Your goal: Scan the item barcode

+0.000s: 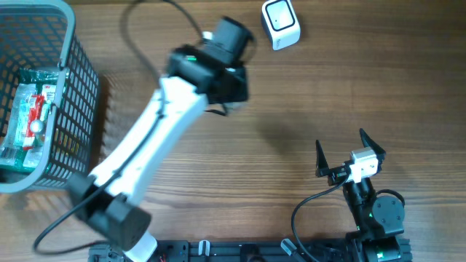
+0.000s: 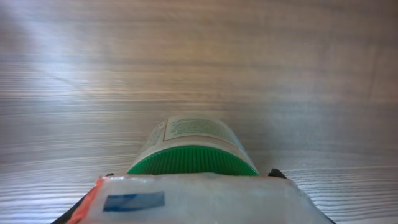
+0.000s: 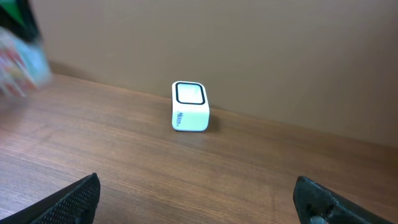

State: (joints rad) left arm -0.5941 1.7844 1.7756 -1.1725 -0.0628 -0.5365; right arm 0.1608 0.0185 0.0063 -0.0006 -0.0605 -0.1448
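The item [image 2: 193, 140] was clamped in the left end effector [image 2: 193, 180], the right end effector [image 1: 340, 140] apart; next, its barcode probably had to be turned toward the scanner [image 1: 280, 24].

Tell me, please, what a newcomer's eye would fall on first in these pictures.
The white arm slants across the table, its left hand holding a green-capped item near the scanner at the far edge. A grey basket of packaged goods stands at left; the right hand is open, front right.

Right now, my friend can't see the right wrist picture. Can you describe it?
A small white scanner with a black-rimmed window sits on a wooden table. The right gripper is open, its dark fingers at the bottom corners.
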